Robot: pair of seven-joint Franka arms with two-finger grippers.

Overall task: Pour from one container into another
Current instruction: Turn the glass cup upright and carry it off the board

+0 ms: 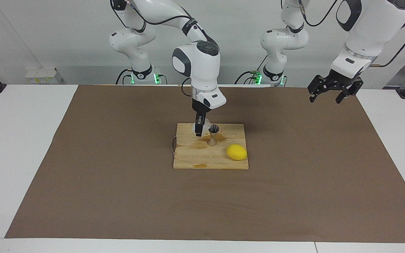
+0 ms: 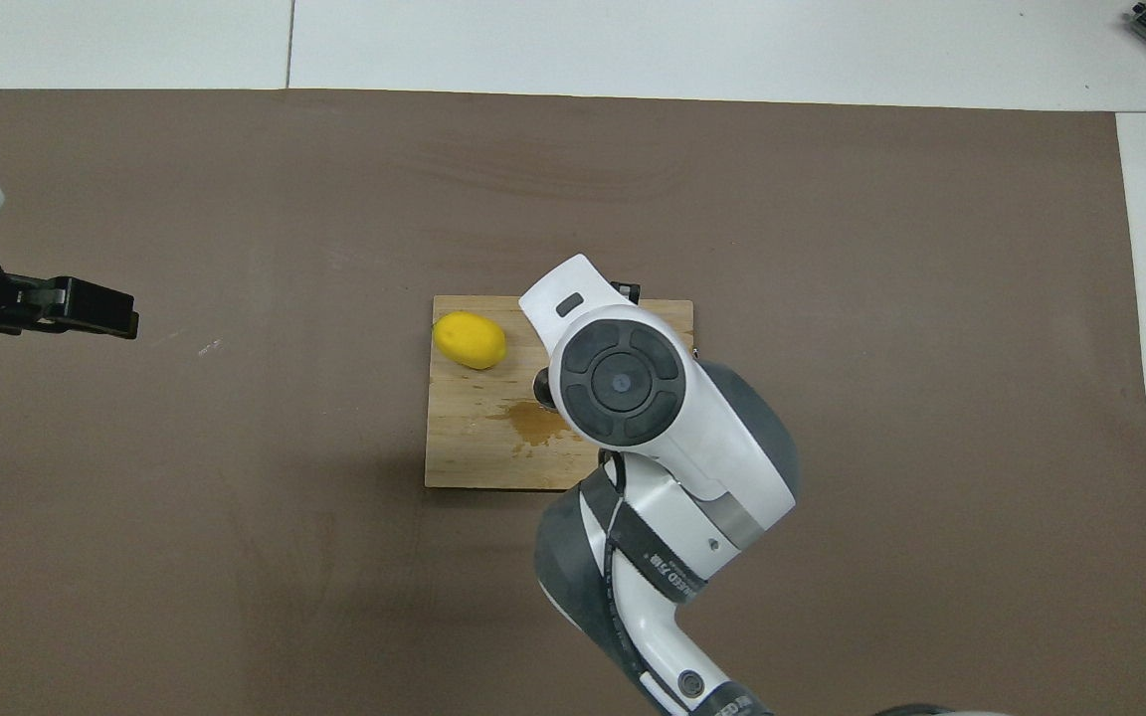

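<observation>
The silvery hourglass jigger (image 1: pixel 213 135) stands upright on the wooden cutting board (image 1: pixel 220 161). My right gripper (image 1: pixel 198 132) hangs well above the board beside the jigger, toward the right arm's end. It is shut on the clear ribbed glass cup (image 1: pixel 205 125), which sits level with the jigger's rim. In the overhead view the right arm's wrist covers the cup and nearly all of the jigger. My left gripper (image 1: pixel 330 94) waits open in the air over the mat's edge at the left arm's end, also in the overhead view (image 2: pixel 95 308).
A yellow lemon (image 1: pixel 237 152) (image 2: pixel 471 339) lies on the board, farther from the robots than the jigger. Wet stains (image 2: pixel 533 426) darken the wood around the jigger. The board (image 2: pixel 464 457) rests mid-table on a brown mat (image 1: pixel 118 175).
</observation>
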